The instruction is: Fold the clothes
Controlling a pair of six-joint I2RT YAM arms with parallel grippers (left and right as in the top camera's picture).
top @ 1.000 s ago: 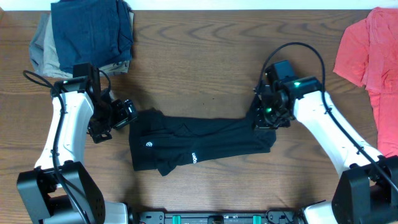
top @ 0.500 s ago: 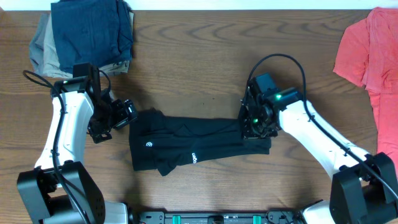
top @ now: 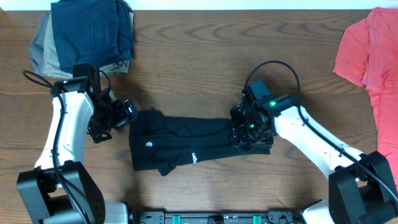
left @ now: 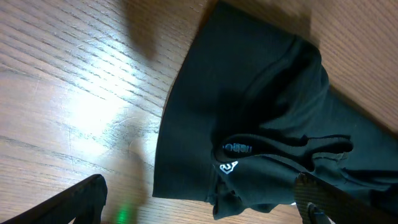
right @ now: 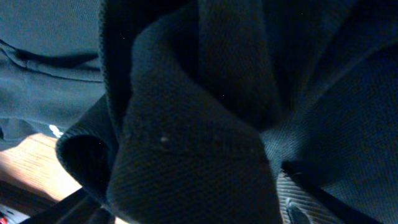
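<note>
Between our right jaws, now opening, sits one bunched end of the black shirt (top: 186, 146) on the desk (top: 199, 62); left jaws gape just beside the other end. Mid-fold, we reckon: next, finish letting go of it.

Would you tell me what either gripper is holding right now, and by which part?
The right gripper is opening, letting go of the black shirt at its right end. The left gripper is open, holding nothing.
</note>
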